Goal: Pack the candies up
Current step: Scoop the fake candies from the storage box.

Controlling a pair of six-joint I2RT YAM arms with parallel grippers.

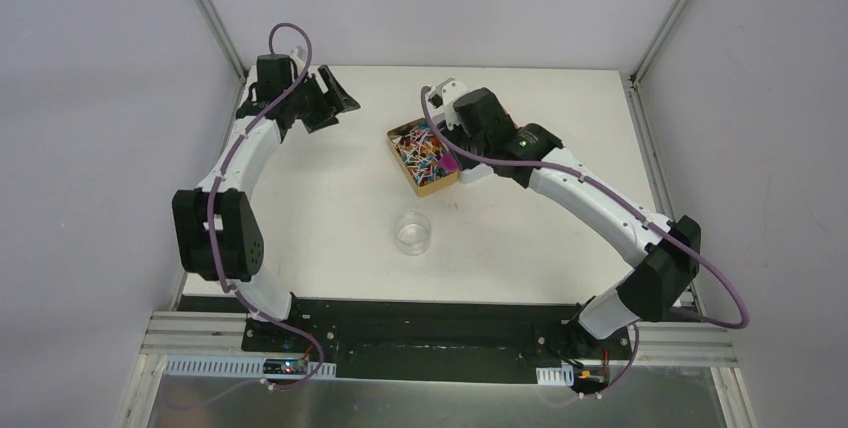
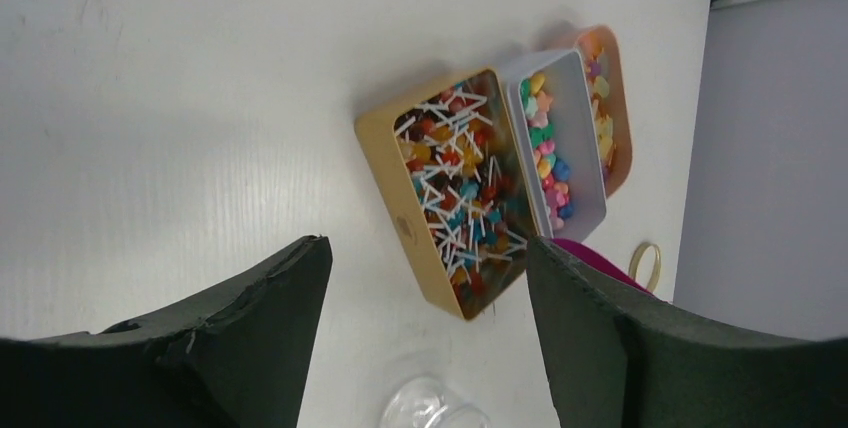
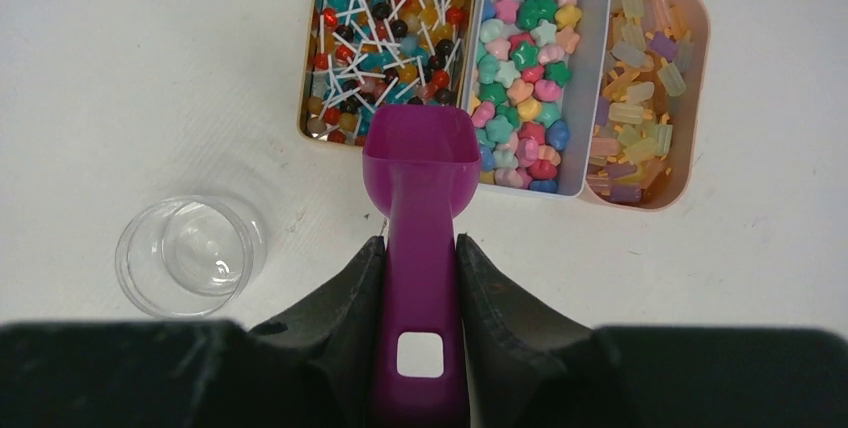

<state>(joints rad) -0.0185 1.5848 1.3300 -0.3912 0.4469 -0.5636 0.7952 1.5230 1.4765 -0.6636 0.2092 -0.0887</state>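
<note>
My feeds are bright and evenly lit, the light apparently coming from overhead. The white table (image 1: 330, 198) looks nearly washed out, and the shadow under the white box (image 3: 596, 48) is soft and short. The metal ledge (image 1: 430, 403) at the bottom of the top view glares. The right wrist view is sharp on the candies (image 3: 400, 28) and the magenta scoop (image 3: 420, 178), with small glints on the clear cup (image 3: 190, 248). In both wrist views the black fingers (image 2: 250, 348) are dark, slightly blurred masses.

3 trays (image 3: 598, 78), 1 scoop (image 3: 418, 163) — 1 cup (image 3: 190, 253)
</note>
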